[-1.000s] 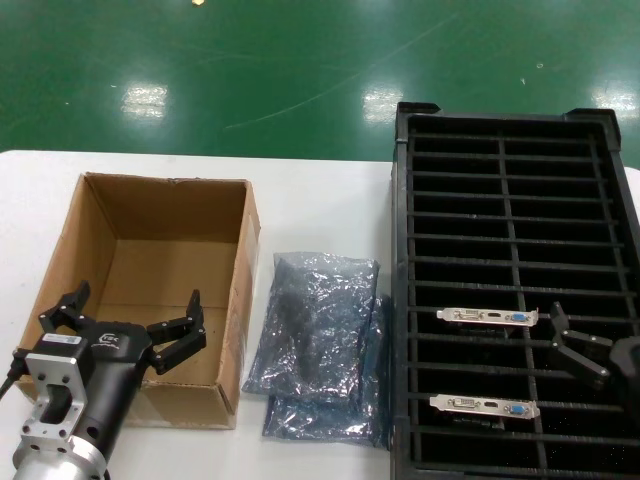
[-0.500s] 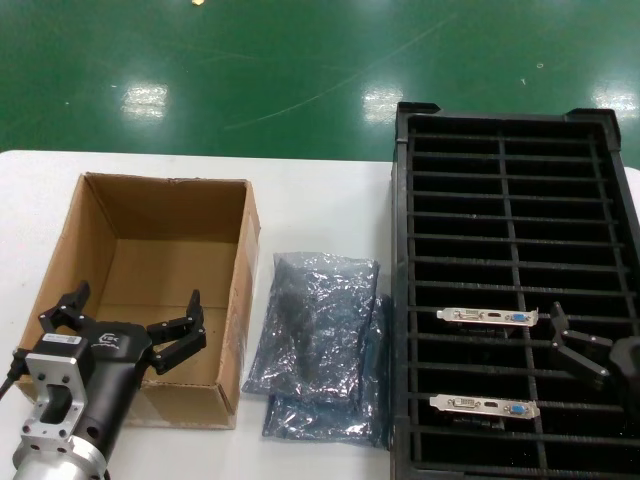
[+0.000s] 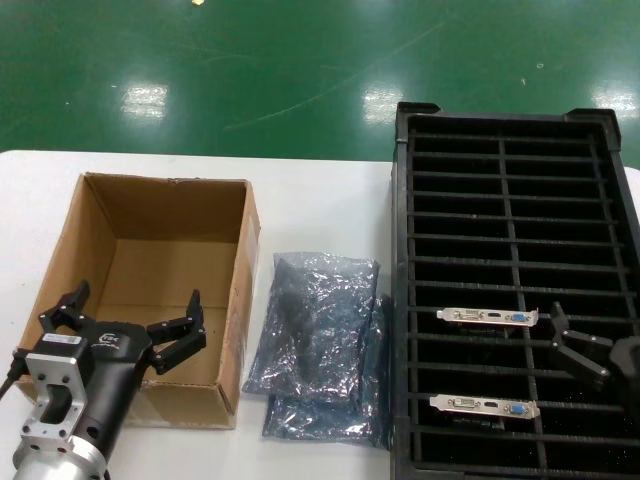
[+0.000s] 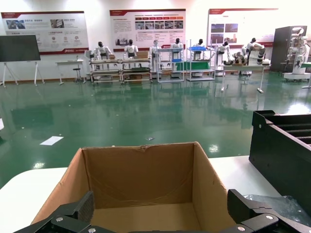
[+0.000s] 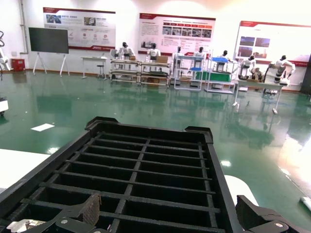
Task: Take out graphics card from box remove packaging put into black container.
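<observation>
Both graphics cards (image 3: 487, 317) (image 3: 484, 405) stand slotted in the black container (image 3: 400, 300), two emptied bags (image 3: 318, 345) left of it; left gripper (image 3: 125, 325), wide open and empty, could snag the box (image 3: 235, 300), right gripper (image 3: 580, 350), open and empty, the ribs.

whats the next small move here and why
Probably none beyond parking both arms. The box looks empty, both graphics cards stand in slots of the black container, and the bags lie on the table. The left hand and right hand are open, holding nothing.
</observation>
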Robot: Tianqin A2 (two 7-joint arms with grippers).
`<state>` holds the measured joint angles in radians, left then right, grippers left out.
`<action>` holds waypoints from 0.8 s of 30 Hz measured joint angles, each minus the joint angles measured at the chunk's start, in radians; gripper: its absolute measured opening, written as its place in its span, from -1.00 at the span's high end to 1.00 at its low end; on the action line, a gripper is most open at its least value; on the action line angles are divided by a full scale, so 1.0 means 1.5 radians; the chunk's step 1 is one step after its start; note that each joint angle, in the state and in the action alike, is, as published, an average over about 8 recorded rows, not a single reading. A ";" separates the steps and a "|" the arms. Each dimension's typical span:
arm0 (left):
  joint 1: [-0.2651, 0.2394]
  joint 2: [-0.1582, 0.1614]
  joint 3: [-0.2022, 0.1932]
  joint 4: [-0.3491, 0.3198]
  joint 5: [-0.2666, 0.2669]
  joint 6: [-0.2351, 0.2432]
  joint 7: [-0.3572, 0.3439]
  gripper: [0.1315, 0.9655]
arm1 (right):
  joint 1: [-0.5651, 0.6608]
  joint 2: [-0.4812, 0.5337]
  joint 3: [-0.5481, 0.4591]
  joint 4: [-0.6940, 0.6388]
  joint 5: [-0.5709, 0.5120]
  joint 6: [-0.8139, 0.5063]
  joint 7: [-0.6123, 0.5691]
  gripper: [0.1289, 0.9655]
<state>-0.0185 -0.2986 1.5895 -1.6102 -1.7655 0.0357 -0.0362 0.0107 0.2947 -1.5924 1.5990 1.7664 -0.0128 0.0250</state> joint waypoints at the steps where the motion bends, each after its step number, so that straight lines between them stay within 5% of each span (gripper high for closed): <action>1: 0.000 0.000 0.000 0.000 0.000 0.000 0.000 -1.00 | 0.000 0.000 0.000 0.000 0.000 0.000 0.000 -1.00; 24: 0.000 0.000 0.000 0.000 0.000 0.000 0.000 -1.00 | 0.000 0.000 0.000 0.000 0.000 0.000 0.000 -1.00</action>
<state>-0.0185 -0.2986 1.5895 -1.6102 -1.7655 0.0357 -0.0362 0.0107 0.2947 -1.5924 1.5990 1.7664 -0.0128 0.0250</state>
